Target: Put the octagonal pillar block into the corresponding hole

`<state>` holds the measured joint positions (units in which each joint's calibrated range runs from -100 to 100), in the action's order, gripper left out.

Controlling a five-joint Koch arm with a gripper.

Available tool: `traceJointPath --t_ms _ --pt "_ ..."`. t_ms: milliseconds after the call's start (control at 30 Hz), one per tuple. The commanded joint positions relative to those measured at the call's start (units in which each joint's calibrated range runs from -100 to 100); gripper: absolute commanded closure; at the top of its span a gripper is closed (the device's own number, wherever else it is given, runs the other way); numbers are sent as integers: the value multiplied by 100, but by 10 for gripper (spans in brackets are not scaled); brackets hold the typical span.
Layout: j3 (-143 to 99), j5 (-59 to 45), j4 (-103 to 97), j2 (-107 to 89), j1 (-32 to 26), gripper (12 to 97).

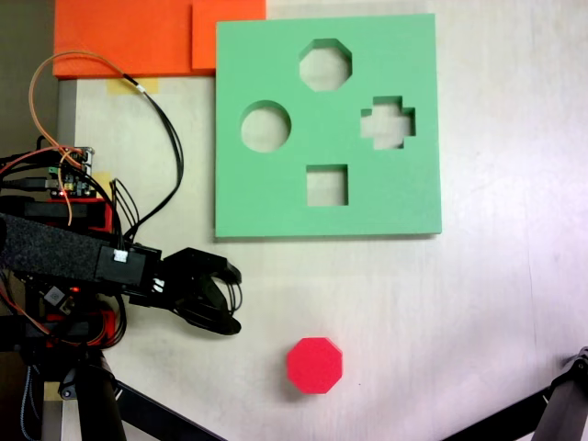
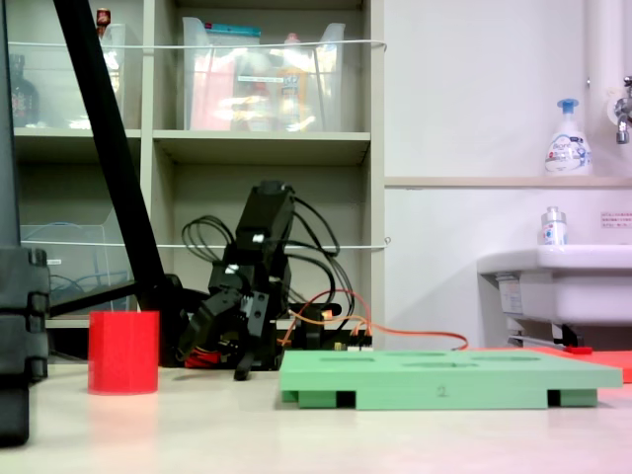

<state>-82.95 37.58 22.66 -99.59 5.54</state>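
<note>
Black hand (image 1: 235,299) low, jaws parted

Lab or workroom. Shelves (image 2: 262,148) with storage bins (image 2: 267,74) at upper left; sink (image 2: 553,276) at right (soap bottle (image 2: 568,138) above).

A single digit, "2", was marked on the front edge of the green foam board (image 2: 441,390); labels on the bottles behind were too small to read.
</note>
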Motion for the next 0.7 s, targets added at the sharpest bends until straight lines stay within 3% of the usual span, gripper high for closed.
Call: traceJointPath --t_ms 0,200,433,500,667 --pt "558 181 1677 -41 -54 634" --pt "2722 288 4142 -41 -93 657" --pt "4885 283 5375 -41 -103 649" --pt "5743 274 5769 -41 -112 596" --pt "7836 254 6761 2110 -78 441"
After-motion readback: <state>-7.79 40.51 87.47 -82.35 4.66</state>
